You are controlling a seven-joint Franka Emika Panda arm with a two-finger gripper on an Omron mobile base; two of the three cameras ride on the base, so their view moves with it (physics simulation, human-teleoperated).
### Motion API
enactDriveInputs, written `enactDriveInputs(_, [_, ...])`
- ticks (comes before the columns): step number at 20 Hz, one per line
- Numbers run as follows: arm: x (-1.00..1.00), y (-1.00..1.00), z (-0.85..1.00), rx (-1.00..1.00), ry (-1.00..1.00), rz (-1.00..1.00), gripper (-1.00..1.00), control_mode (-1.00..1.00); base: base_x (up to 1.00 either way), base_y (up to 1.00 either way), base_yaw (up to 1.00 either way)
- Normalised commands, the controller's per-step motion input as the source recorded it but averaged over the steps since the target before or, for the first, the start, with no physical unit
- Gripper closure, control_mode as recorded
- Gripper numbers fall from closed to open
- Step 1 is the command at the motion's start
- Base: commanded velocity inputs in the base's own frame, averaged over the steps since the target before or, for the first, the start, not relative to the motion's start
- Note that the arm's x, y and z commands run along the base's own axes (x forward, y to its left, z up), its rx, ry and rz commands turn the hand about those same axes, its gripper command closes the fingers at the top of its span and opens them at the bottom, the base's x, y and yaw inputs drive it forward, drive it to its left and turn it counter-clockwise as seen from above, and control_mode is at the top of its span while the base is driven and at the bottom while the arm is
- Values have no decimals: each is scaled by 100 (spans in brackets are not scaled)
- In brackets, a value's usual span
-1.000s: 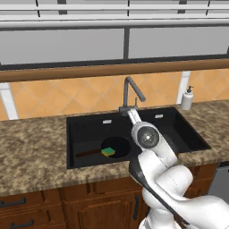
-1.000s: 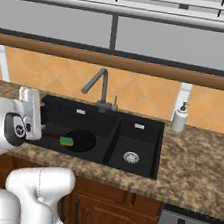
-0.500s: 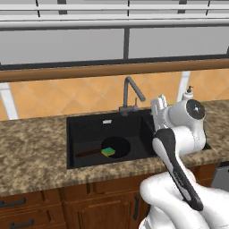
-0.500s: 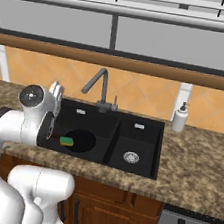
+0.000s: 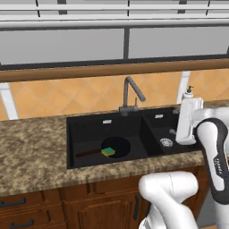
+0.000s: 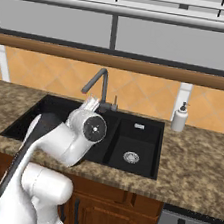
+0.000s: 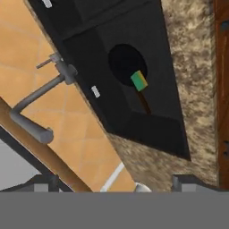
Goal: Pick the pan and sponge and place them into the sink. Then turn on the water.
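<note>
The pan [image 5: 115, 146] is seen lying flat on the floor of the large left basin of the sink [image 5: 89, 129], its thin brown handle pointing left. The sponge [image 5: 108, 152] is seen resting green side up on the pan's near left rim, where the handle joins. The faucet [image 5: 130, 95] stands at the far edge of the sink, behind the divider between the basins, its spout curving over toward the right; no stream is seen. A soap bottle [image 6: 179, 117] stands on the counter [image 5: 31, 147] right of the sink. The gripper [image 5: 189, 117] is raised above the large left basin; whether its jaws are wide or narrow cannot be told.
</note>
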Motion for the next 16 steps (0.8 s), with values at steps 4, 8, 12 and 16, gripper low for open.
enactDriveInputs(4, [0, -63, 0, 62, 1, 0, -100, -100, 0, 0, 0])
enactDriveInputs(8, [20, -37, -1, 52, 4, 0, -100, -100, 0, 0, 0])
enactDriveInputs(12, [42, -24, 0, 43, 3, 0, -100, -100, 0, 0, 0])
enactDriveInputs(16, [55, -16, 0, 33, 8, 0, -100, -100, 0, 0, 0])
